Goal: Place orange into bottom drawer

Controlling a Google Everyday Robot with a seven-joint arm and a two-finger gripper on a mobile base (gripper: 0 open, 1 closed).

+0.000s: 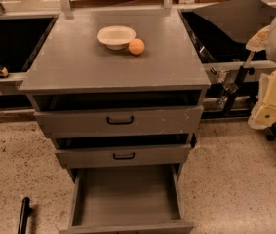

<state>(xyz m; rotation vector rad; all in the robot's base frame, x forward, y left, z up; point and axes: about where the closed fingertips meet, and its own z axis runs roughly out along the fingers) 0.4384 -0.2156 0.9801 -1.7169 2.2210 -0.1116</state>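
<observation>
Orange (136, 46) sits on the grey tabletop (79, 67) of the cabinet, in its rear half and a little right of centre, just beside the right rim of the cream bowl (116, 36); whether the two touch cannot be told. It is round, so no long axis or pointing direction shows. Bare tabletop lies between it and the front edge, and more between it and the right edge, so it is well apart from both. Below the front edge come the top drawer (120, 121) and the middle drawer (123, 156), each with a black handle. Lowest is the bottom drawer (126, 194), pulled far out toward the camera, its flat grey floor facing up between low side walls. The gripper (269, 106) hangs at the far right of the view, beyond the cabinet's right side and well apart from the orange; the jaws stand fully open.
</observation>
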